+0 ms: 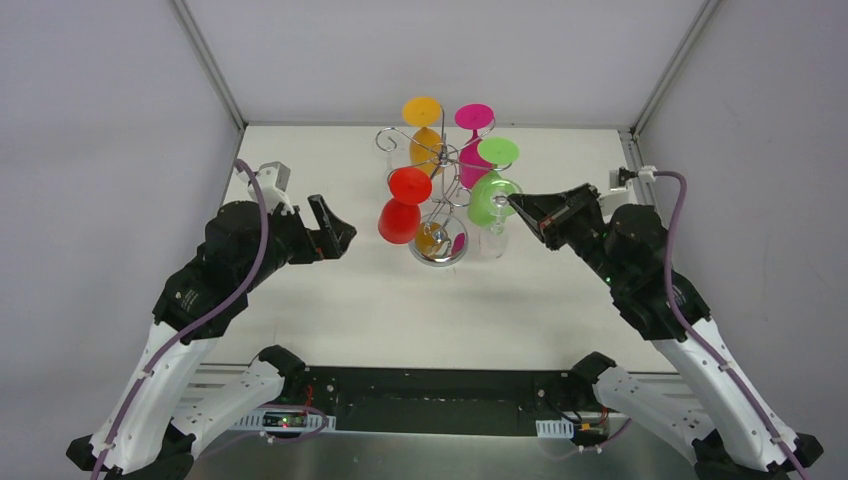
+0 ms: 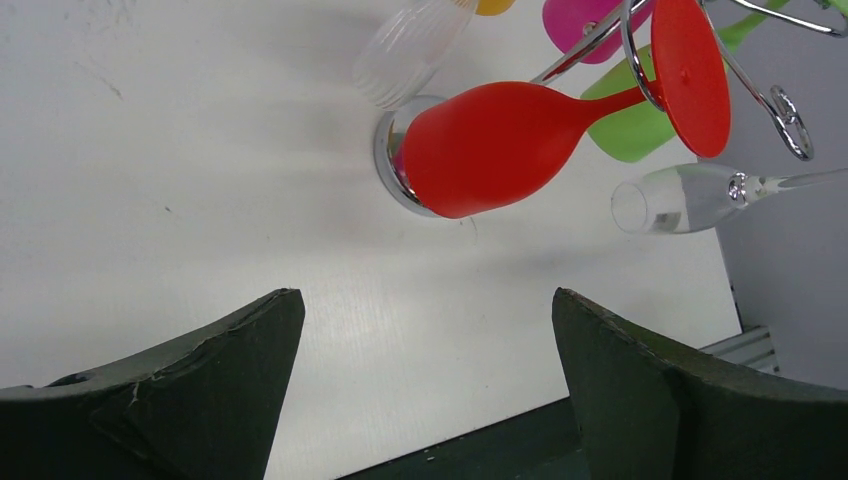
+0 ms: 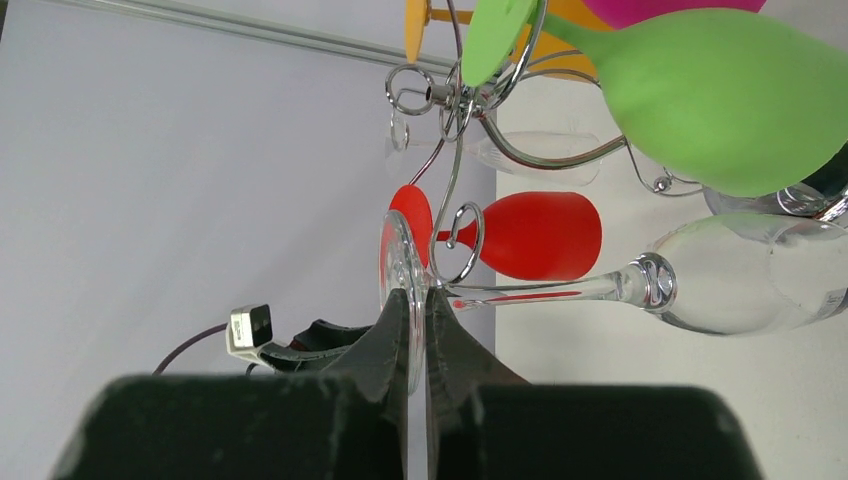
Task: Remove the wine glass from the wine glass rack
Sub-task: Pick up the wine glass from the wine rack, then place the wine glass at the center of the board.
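Left gripper (image 1: pixel 335 235): nearest you on the left. Jaws wide apart, nothing between them. It hovers over the table (image 1: pixel 380 310), apart from the rack.
Right gripper (image 3: pixel 418 300): fingers pinched together on the thin foot of the clear wine glass (image 3: pixel 740 275).
Clear wine glass: on the rack's right side, bowl down. Its stem is just beside a curled arm end; you cannot tell whether it is unhooked.
Wine glass rack (image 1: pixel 442 160): upright mid-table on its chrome base (image 1: pixel 438 250).
Other glasses: red glass (image 1: pixel 400 220) left, green glass (image 1: pixel 488 198) right, orange glass (image 1: pixel 425 148) and magenta glass (image 1: pixel 470 160) farthest.
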`<action>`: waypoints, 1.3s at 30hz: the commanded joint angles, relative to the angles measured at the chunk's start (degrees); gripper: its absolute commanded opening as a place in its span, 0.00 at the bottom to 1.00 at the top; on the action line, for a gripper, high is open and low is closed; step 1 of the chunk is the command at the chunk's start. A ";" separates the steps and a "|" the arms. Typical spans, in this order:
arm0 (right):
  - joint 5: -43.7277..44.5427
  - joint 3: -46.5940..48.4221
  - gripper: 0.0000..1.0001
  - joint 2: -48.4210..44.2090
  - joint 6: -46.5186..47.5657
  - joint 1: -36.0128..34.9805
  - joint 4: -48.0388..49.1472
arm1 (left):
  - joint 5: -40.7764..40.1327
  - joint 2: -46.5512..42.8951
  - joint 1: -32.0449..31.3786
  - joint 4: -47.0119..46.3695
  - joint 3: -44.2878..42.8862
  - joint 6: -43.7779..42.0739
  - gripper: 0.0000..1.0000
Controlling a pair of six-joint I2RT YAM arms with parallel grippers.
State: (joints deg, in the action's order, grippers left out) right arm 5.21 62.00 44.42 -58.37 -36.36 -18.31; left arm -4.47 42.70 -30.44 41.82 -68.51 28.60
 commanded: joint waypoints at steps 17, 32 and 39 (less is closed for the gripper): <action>-21.87 1.09 0.00 -8.45 11.55 0.12 -5.60 | 18.72 -7.01 -0.50 -1.31 4.04 16.30 1.00; -33.10 1.76 0.00 -3.91 19.38 -2.39 -4.48 | 28.42 -9.08 -0.45 -1.31 7.36 26.30 1.00; -33.32 2.87 0.00 -0.06 24.23 -7.08 -3.76 | 32.58 -8.56 -0.48 -2.43 10.04 29.24 1.00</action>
State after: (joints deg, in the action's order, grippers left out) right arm -26.11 62.02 42.85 -38.20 -40.88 -27.66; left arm 23.90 34.02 -30.44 41.78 -59.77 54.78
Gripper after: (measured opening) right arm 0.028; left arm 0.994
